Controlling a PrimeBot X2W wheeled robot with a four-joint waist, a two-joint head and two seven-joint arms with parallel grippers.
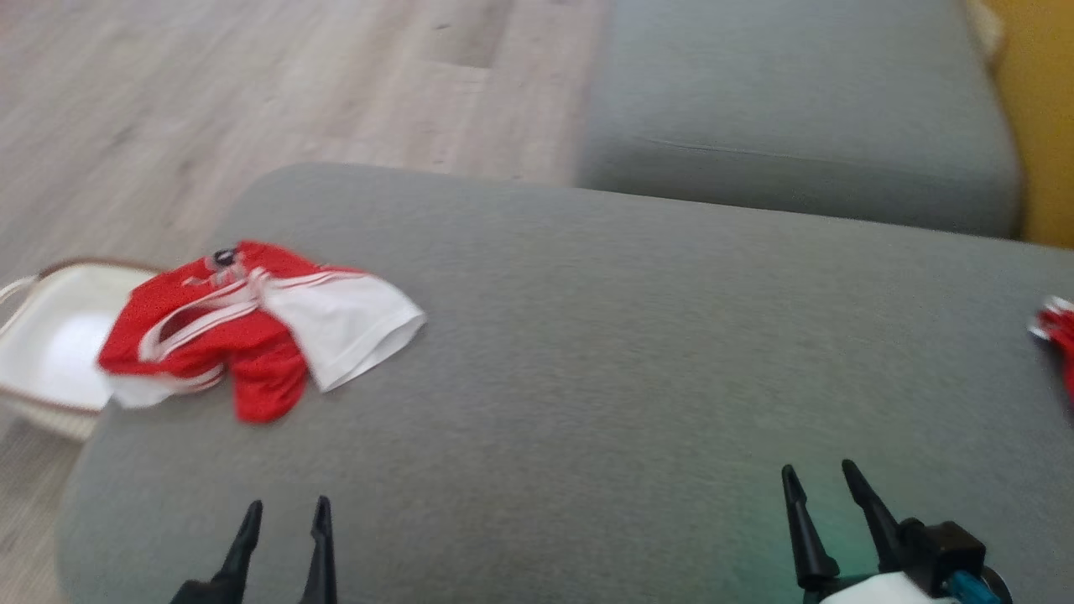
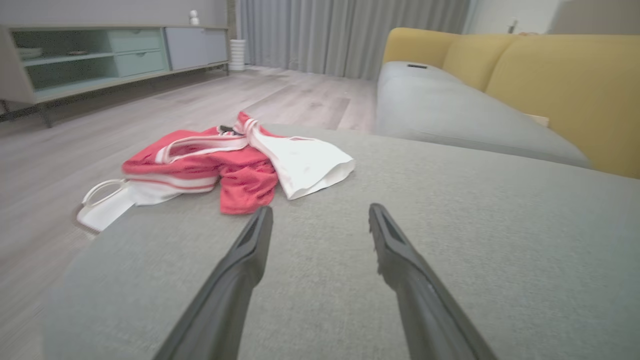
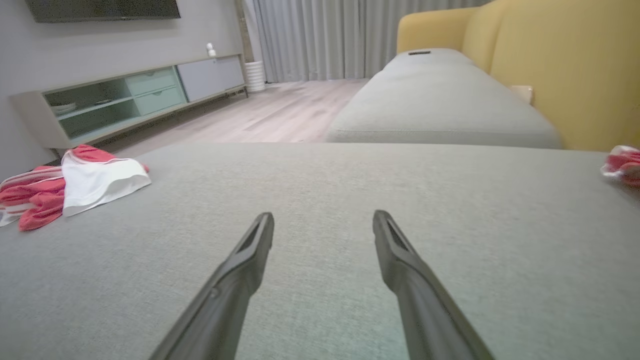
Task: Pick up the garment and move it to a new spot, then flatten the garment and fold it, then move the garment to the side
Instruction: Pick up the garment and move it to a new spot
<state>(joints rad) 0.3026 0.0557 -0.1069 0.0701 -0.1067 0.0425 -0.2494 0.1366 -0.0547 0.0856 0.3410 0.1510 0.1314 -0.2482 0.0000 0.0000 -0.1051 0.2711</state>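
A crumpled red and white garment point(image 1: 252, 335) lies at the left edge of the grey cushion point(image 1: 587, 352), partly hanging over it. The left wrist view has the garment point(image 2: 225, 160) just ahead and left of my fingers; in the right wrist view the garment point(image 3: 75, 185) lies far left. My left gripper point(image 1: 285, 516) is open and empty near the cushion's front edge, below the garment. Open too, and holding nothing, my right gripper point(image 1: 822, 478) hovers at the lower right. In both wrist views the fingers point(image 2: 250, 250) point(image 3: 250, 250) stand apart over bare cushion.
A white basket point(image 1: 50, 344) stands on the wooden floor point(image 1: 210, 101) left of the cushion, under the garment's edge. Another red and white cloth point(image 1: 1057, 331) lies at the cushion's right edge. A second grey seat point(image 1: 797, 109) and yellow backrest point(image 1: 1040, 109) lie beyond.
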